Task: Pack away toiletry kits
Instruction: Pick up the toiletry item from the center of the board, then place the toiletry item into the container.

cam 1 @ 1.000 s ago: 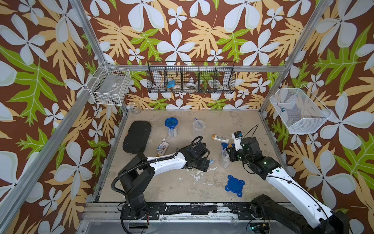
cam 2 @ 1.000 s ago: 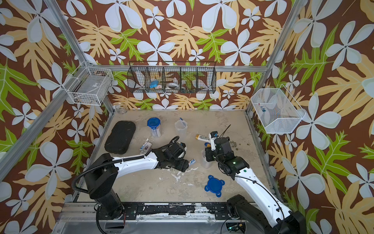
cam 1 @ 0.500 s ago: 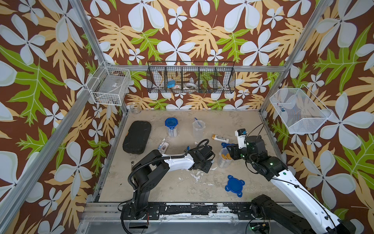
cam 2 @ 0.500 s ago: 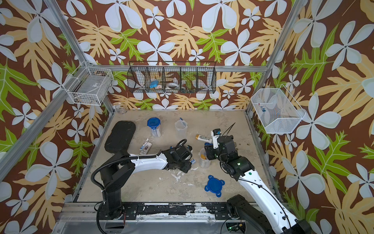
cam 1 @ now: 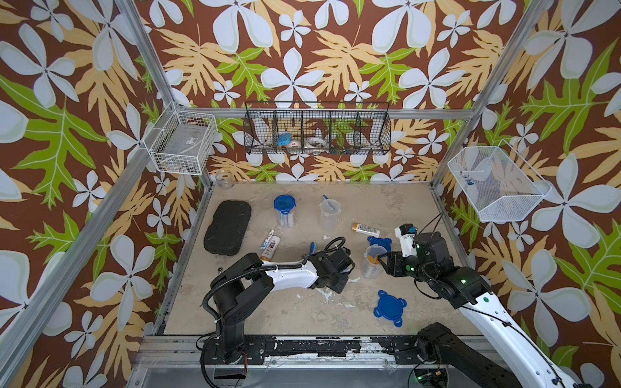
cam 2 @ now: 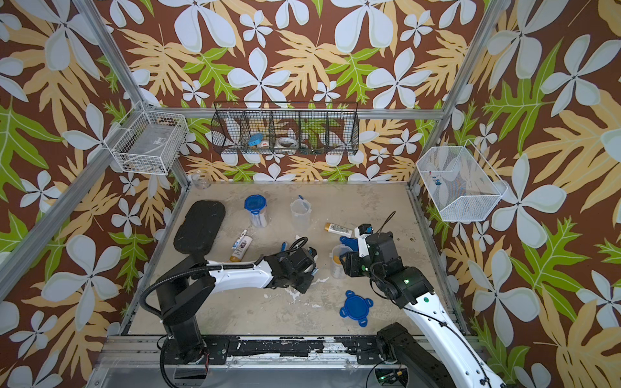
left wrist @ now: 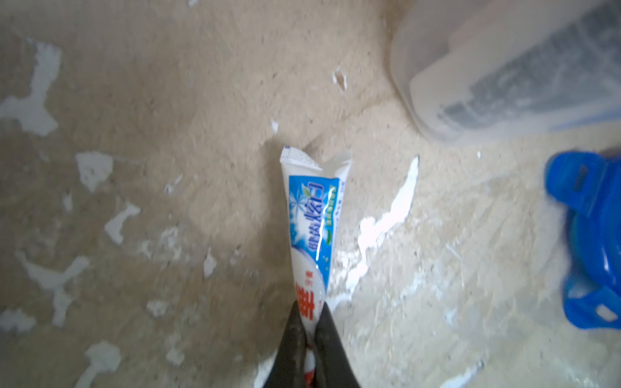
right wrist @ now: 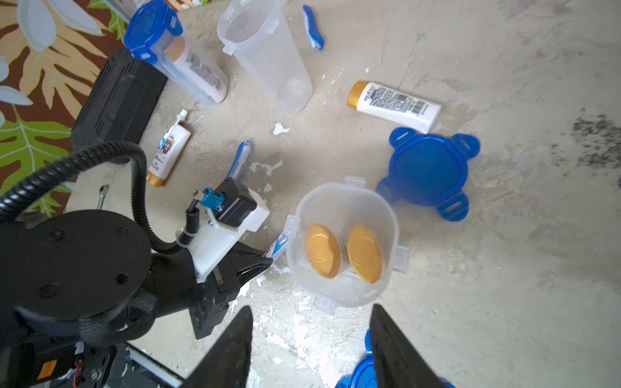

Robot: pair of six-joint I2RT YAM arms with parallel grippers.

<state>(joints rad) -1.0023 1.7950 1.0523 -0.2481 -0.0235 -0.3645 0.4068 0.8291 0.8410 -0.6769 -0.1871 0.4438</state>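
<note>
Toothpaste tube (left wrist: 312,218) cap end hidden inside left pincer (left wrist: 311,314); blue lid (left wrist: 591,242) blurred, cut off at edge.

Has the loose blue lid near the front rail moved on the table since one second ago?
No. The loose blue lid lies at the same spot, just as far from the front rail, in both top views.

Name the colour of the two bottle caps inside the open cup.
Gold; the caps show best in the right wrist view.
</note>
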